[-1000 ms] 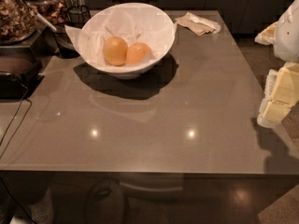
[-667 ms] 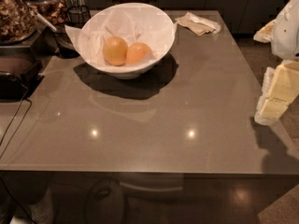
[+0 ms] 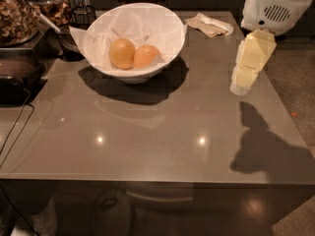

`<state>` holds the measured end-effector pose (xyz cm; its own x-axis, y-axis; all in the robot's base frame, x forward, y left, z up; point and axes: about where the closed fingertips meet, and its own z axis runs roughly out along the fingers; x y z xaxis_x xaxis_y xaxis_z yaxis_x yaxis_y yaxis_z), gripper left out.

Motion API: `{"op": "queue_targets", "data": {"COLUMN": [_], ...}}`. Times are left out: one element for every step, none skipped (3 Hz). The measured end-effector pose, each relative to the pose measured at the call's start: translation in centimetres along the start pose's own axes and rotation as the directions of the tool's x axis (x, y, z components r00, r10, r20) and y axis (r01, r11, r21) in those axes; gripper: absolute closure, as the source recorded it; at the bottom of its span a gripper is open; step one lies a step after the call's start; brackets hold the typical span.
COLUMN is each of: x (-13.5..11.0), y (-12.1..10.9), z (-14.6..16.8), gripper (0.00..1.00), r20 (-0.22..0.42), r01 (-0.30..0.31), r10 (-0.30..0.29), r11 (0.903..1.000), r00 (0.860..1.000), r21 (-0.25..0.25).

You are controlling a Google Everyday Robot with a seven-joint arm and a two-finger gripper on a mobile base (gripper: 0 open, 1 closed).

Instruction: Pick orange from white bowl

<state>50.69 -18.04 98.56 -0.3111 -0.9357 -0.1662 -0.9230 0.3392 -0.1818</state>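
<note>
The white bowl (image 3: 165,28), lined with crumpled white paper, stands at the back left of the grey table (image 3: 157,127). Two round fruits lie side by side in it. The orange (image 3: 146,56), of deeper peach tint, is the right one. A paler, yellower fruit (image 3: 122,53) touches it on the left. My gripper (image 3: 239,86), cream-coloured, hangs tilted over the table's right side, well to the right of the bowl and a little nearer the front. It holds nothing that I can see. The white arm body (image 3: 275,6) is behind it at the top right.
A crumpled beige napkin (image 3: 209,24) lies at the back of the table, right of the bowl. Jars and a dark wire holder (image 3: 81,14) crowd the back left. A black tray (image 3: 17,77) and a cable lie along the left edge.
My gripper has moved left from the table's right edge over the tabletop, closer to the bowl. The bowl and both fruits have not moved.
</note>
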Motion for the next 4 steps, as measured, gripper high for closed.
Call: {"op": "queue_targets", "data": {"x": [-4.0,-4.9,-6.9,-9.9], "y": [-1.7,-2.4,-4.2,-6.5], "z": [-0.1,-0.2,1.1,3.0], "gripper": [0.0,0.0,0.0,0.0], "r20": [0.042,0.069,0.14,0.163], "r01": [0.042,0.044,-0.033,-0.095], "r10": [-0.042,-0.045,0.033,0.102], "r11": [0.9991,0.9987,0.9994,0.9942], "r00": [0.998,0.997,0.99,0.981], "r21": [-0.007,0.025,0.0,-0.052]}}
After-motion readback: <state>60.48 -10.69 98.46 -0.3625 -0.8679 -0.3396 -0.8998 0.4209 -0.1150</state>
